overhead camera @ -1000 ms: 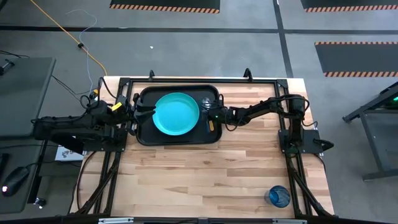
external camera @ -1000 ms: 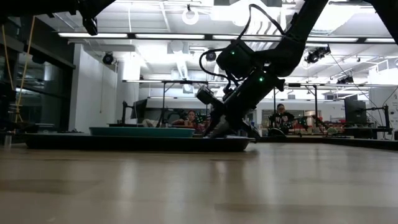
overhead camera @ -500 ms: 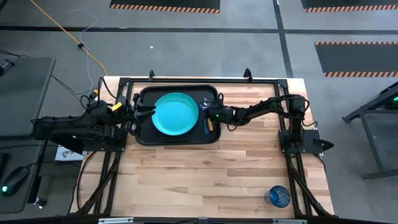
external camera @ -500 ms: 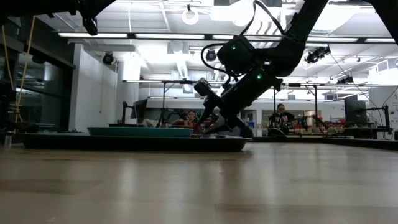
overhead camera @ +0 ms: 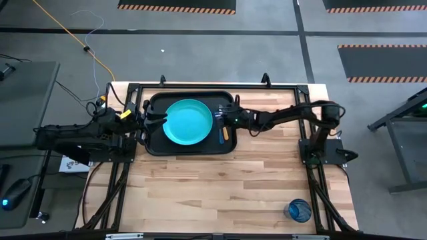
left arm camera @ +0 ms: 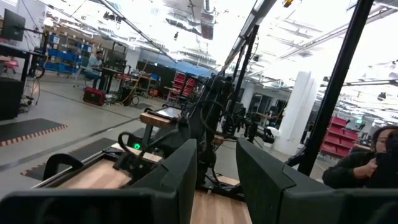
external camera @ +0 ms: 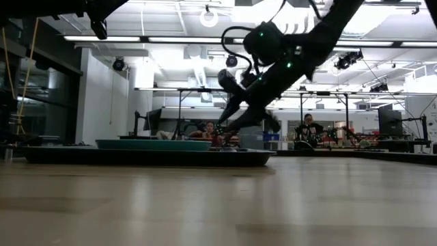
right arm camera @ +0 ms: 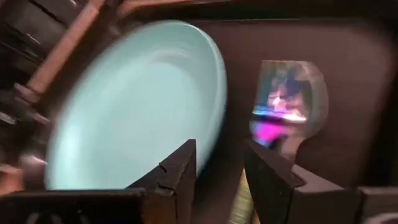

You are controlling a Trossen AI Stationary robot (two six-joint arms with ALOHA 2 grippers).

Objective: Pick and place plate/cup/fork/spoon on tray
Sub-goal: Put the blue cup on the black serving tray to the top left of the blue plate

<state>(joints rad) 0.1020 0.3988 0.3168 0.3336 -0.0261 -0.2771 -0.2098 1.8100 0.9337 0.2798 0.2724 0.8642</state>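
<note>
Since a second ago, the right gripper [overhead camera: 225, 115] has let go of the utensils and lifted off the tray [overhead camera: 155, 145]; its fingers [right arm camera: 273, 180] now stand slightly apart, holding nothing, above the tray's right end. In the low view this gripper [external camera: 229, 123] hangs clear above the tray [external camera: 147, 158].

Seen from above, the turquoise plate [overhead camera: 189, 121] lies flat in the middle of the black tray, which sits at the far left part of a pale wooden table [overhead camera: 220, 187]. Just right of the plate, on the tray floor, lie the fork [overhead camera: 221, 135] and the orange-handled spoon [overhead camera: 226, 132], side by side. The right wrist view shows the spoon's iridescent head [right arm camera: 287, 99] lying beside the plate's rim [right arm camera: 214, 81].

The blue cup [overhead camera: 298, 211] stands on the table's near right corner, well apart from the tray.

The left gripper [overhead camera: 148, 120] waits at the tray's left edge, its fingers [left arm camera: 180, 180] parted and empty.

Around the table is a grey floor with striped mats and a yellow cable [overhead camera: 70, 33]. Beyond it, the low view shows a bright workshop with ceiling lights, benches and seated people [external camera: 308, 127]; another person [left arm camera: 373, 158] shows in the left wrist view.
</note>
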